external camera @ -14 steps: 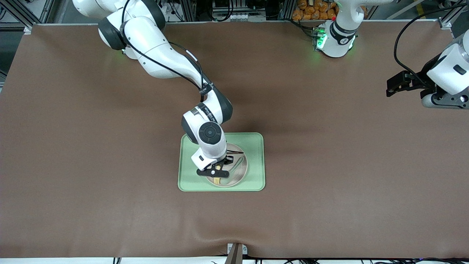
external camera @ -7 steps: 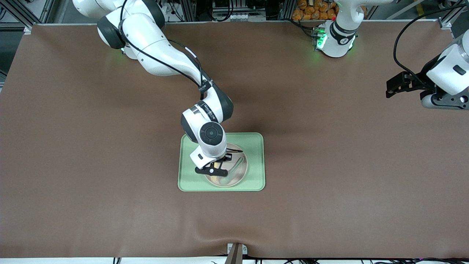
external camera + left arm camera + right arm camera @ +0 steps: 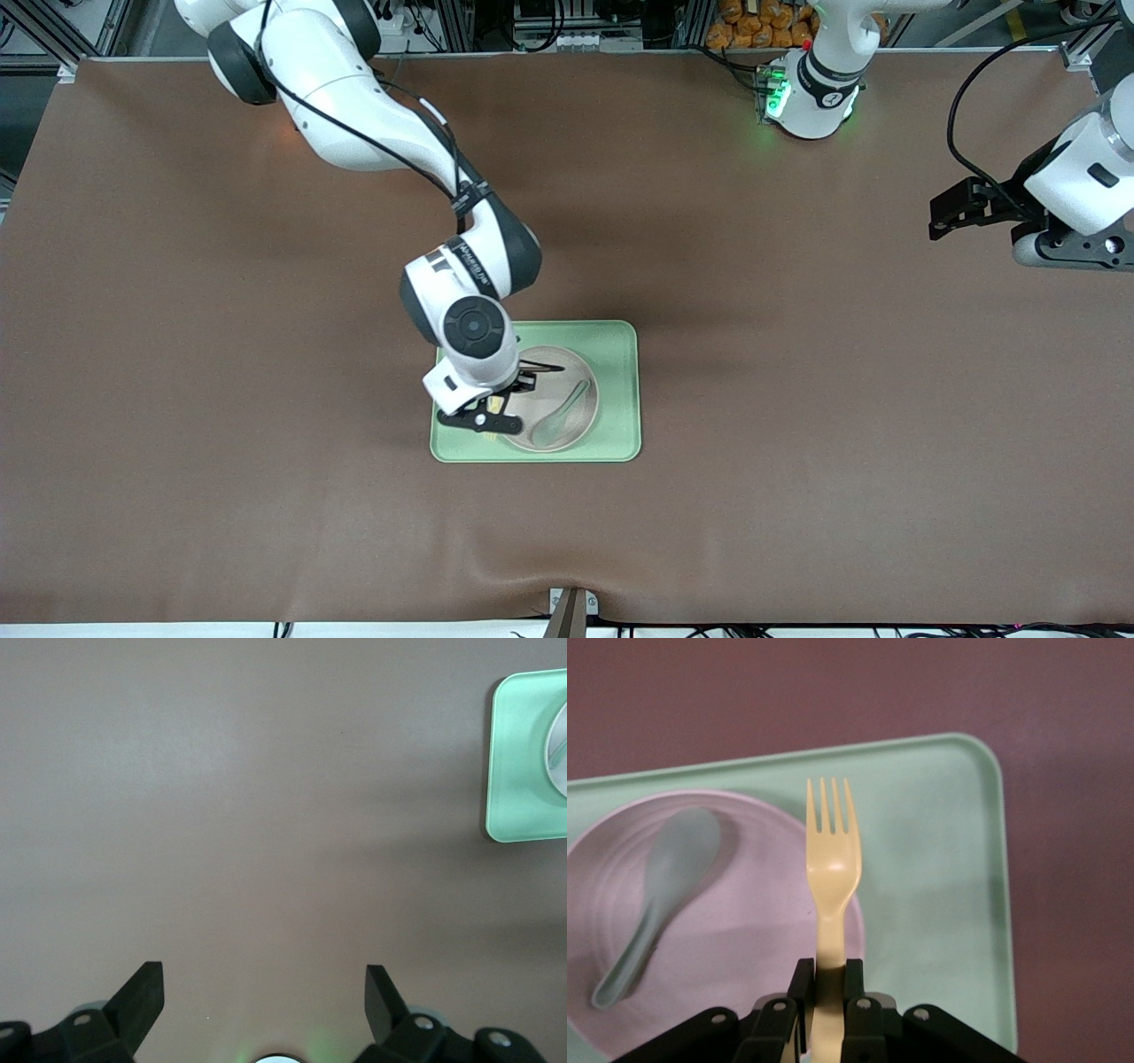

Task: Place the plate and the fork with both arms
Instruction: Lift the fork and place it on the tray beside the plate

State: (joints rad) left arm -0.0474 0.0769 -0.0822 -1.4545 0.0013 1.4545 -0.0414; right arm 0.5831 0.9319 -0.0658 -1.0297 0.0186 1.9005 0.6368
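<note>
The pale yellow fork (image 3: 831, 868) is clamped by its handle in my right gripper (image 3: 828, 979), which is shut on it. The fork hangs over the cream plate's (image 3: 744, 930) rim and the green tray (image 3: 930, 859), tines pointing out over the tray. In the front view the right gripper (image 3: 483, 418) hovers over the tray's (image 3: 620, 390) end toward the right arm, beside the plate (image 3: 586, 403). My left gripper (image 3: 941, 213) is open and holds nothing, waiting high over the left arm's end of the table. Its fingers (image 3: 146, 992) frame bare brown tabletop.
A pale green spoon (image 3: 560, 415) lies in the plate, seen also as the spoon (image 3: 664, 886) in the right wrist view. A corner of the tray (image 3: 523, 771) shows in the left wrist view. Brown table cloth surrounds the tray.
The right gripper has carried the fork from over the plate's middle toward the right arm's end, over the plate's rim and tray. The left arm has barely shifted.
</note>
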